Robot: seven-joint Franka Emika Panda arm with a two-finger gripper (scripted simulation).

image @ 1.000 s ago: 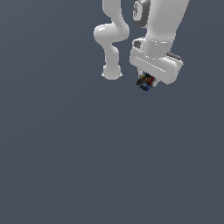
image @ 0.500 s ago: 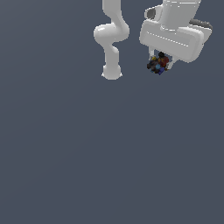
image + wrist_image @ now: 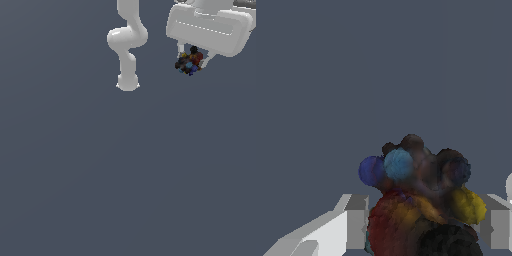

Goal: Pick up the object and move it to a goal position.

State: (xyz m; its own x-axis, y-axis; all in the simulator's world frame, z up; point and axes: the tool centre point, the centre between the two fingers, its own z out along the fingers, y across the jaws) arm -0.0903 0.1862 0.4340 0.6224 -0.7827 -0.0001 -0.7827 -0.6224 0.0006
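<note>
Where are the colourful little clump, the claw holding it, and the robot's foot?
multicoloured clump (image 3: pixel 189 62), exterior view, its dark middle
gripper (image 3: pixel 192 64), exterior view, between its fingertips
arm base (image 3: pixel 127 82), exterior view, its round foot

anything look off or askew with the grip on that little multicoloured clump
Nothing stands out. The small lumpy clump, mostly black with red, blue and yellow lobes, sits between the fingers of the white gripper, off the grey floor. It bulges past the fingertips, but nothing looks dropped or damaged.
</note>
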